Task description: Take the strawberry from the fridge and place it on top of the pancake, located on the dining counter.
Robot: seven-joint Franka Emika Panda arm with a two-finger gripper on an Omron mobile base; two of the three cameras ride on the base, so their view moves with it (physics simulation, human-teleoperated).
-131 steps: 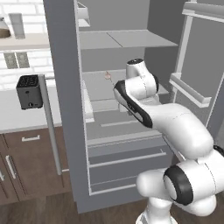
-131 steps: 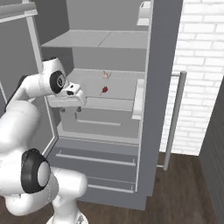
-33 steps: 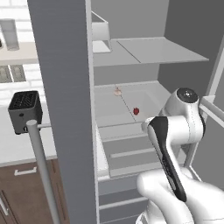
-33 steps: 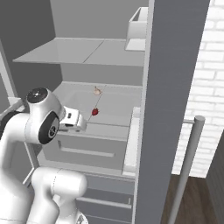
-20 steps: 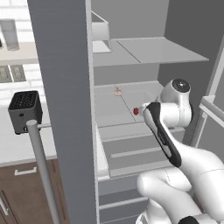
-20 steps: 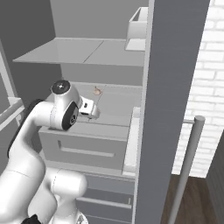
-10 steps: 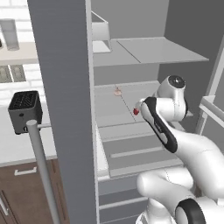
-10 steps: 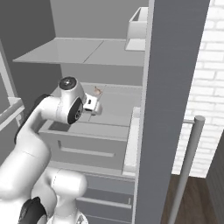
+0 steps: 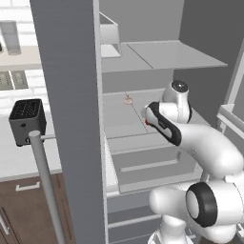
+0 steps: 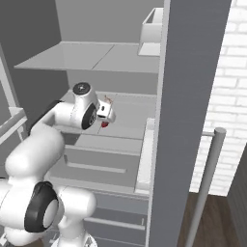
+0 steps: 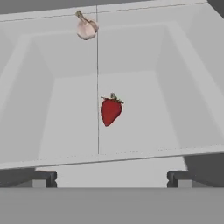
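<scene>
On the fridge (image 9: 143,57) shelf's middle, the strawberry (image 11: 110,109) lies straight ahead of the wide-open, empty gripper (image 11: 111,177), apparently centred between its jaws, long axis roughly along the approach.

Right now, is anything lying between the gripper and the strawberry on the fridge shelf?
No. In the hand view, only bare pale shelf separates the open gripper from the strawberry.

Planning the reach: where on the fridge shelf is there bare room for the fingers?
Bare shelf flanks the strawberry on both sides and in front of it. The garlic lies apart, behind. Nothing crowds the open gripper.
</scene>
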